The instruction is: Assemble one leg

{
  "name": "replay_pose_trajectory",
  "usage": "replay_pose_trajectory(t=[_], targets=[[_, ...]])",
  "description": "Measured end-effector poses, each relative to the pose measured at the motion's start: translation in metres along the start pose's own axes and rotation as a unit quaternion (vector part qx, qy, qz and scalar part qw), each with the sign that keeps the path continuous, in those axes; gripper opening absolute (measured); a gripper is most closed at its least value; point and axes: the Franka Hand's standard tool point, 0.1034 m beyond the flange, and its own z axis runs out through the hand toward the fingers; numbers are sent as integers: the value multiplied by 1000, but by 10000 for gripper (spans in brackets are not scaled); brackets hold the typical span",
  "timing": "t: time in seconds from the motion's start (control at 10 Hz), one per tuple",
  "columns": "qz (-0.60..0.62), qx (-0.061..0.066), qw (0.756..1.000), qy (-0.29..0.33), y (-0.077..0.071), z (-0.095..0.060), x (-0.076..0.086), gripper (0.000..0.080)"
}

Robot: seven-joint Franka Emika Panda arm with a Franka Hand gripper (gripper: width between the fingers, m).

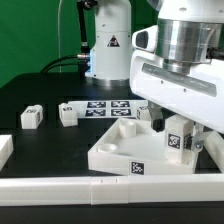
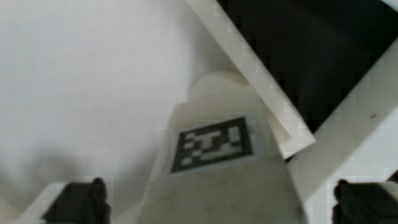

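Note:
My gripper (image 1: 177, 130) hangs over the right corner of the large white panel (image 1: 118, 152). One leg (image 1: 178, 143), a small white block with a black-and-white tag, stands upright there between my fingers. In the wrist view the leg (image 2: 215, 150) fills the middle, tag facing the camera, with the panel's flat face (image 2: 89, 80) behind it. The dark fingertips (image 2: 75, 202) stand on either side of the leg with a narrow gap on each side, so my gripper (image 2: 219, 206) is open around it.
Two more legs (image 1: 30, 117) (image 1: 67, 113) lie on the black table at the exterior view's left. The marker board (image 1: 105, 107) lies behind the panel. A long white bar (image 1: 100, 186) runs along the front and another (image 1: 5, 150) lies at the left edge.

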Motion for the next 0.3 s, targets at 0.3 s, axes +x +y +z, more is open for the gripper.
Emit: replay_pose_trajectory(t=[0.3], targets=[[0,0,1000,0,0,0,0,647]])
